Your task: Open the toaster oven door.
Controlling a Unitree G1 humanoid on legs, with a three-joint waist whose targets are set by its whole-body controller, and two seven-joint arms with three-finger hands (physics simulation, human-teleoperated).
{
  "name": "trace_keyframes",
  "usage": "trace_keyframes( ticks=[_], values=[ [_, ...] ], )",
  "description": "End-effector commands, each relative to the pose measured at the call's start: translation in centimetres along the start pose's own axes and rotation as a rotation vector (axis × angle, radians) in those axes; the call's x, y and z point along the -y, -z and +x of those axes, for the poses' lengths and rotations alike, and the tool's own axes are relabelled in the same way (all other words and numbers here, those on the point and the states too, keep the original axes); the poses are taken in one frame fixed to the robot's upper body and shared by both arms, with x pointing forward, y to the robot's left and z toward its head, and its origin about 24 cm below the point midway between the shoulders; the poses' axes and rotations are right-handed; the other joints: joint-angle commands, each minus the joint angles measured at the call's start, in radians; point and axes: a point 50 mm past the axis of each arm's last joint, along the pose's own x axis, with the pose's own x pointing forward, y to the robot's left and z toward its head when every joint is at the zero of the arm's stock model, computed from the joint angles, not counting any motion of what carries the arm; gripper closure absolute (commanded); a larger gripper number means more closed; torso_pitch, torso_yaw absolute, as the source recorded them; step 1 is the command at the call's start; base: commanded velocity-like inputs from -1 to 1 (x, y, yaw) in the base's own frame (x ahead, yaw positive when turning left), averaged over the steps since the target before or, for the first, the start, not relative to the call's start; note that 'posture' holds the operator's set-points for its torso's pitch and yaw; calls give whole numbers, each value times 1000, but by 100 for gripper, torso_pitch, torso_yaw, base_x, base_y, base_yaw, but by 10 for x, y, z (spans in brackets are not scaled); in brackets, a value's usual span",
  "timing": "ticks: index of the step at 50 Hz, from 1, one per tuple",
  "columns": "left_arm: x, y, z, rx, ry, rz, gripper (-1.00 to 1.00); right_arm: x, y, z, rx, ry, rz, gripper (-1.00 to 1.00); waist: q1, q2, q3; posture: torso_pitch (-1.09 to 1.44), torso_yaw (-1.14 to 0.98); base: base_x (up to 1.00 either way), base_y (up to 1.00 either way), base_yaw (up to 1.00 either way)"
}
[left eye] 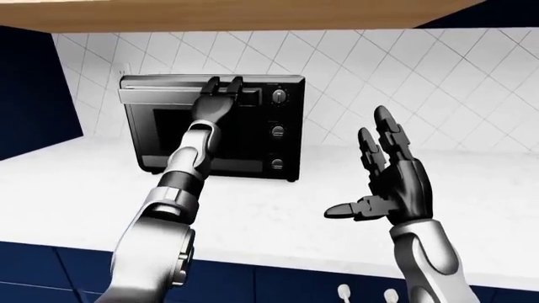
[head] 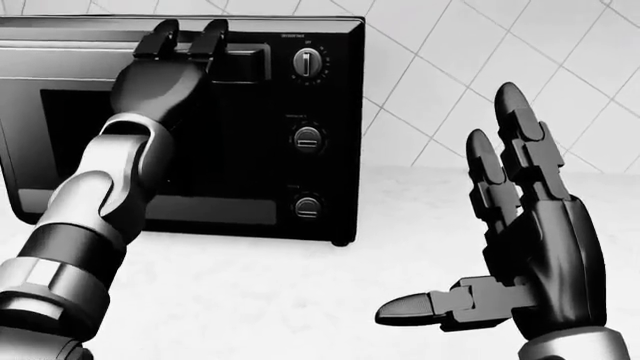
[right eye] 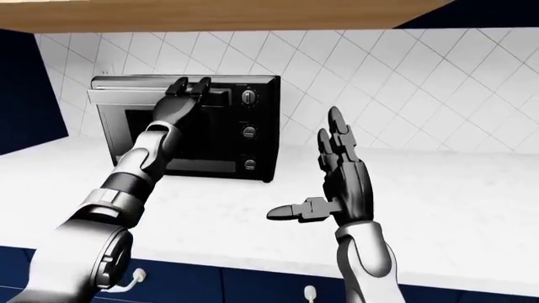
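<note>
A black toaster oven (head: pixel 250 150) stands on the white counter (head: pixel 260 300) against the tiled wall, at the left of the head view. Its door has a dark glass pane (head: pixel 70 120) and a long handle bar (head: pixel 60 64) along the top. My left hand (head: pixel 185 37) lies flat against the right end of that bar, fingers (head: pixel 210 37) straight and pointing up; its thumb is hidden. My right hand (head: pixel 460 217) hovers open over the counter to the right of the oven, palm facing left, holding nothing.
Three knobs (head: pixel 307 137) run down the oven's right panel. A wooden cabinet (left eye: pixel 253 12) hangs above. Dark blue drawers (left eye: pixel 278 284) with white pulls sit under the counter edge. White counter stretches to the right of the oven (right eye: pixel 455 189).
</note>
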Motion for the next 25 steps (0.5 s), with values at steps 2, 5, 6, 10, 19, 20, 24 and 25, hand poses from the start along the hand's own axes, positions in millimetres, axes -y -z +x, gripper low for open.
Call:
trace_keyframes(
  ticks=[2, 5, 6, 10, 19, 20, 24, 25],
  values=[
    [-9, -1, 3, 0, -8, -7, -87, -1, -9, 3, 69, -12, -5, -100, 0, -2, 8, -62, 0, 0, 0, 0],
    [-4, 1, 2, -4, 9, -5, -69, -2, -10, 3, 69, -12, -5, -100, -2, -1, 7, -62, 0, 0, 0, 0],
    [-4, 1, 2, -5, 9, -4, -57, -2, -9, 3, 68, -12, -5, -100, -2, -1, 6, -62, 0, 0, 0, 0],
    [-3, 3, 1, -9, 12, -2, -21, -2, -10, 2, 68, -12, -4, -100, -3, 0, 4, -62, 0, 0, 0, 0],
    [0, 4, 0, -14, 18, -1, 18, -2, -9, 2, 68, -11, -2, -100, -4, 3, -3, -62, 0, 0, 0, 0],
    [0, 5, 0, -16, 18, -1, 22, -2, -9, 2, 68, -11, -3, -100, -4, 3, -3, -62, 0, 0, 0, 0],
    [3, 8, -2, -26, 22, -2, 26, -2, -10, 1, 67, -10, -1, -100, -4, 3, -4, -62, 0, 0, 0, 0],
    [4, 8, -2, -29, 23, -4, 28, -2, -8, 2, 67, -11, -1, -100, -3, 3, -3, -62, 0, 0, 0, 0]
  ],
)
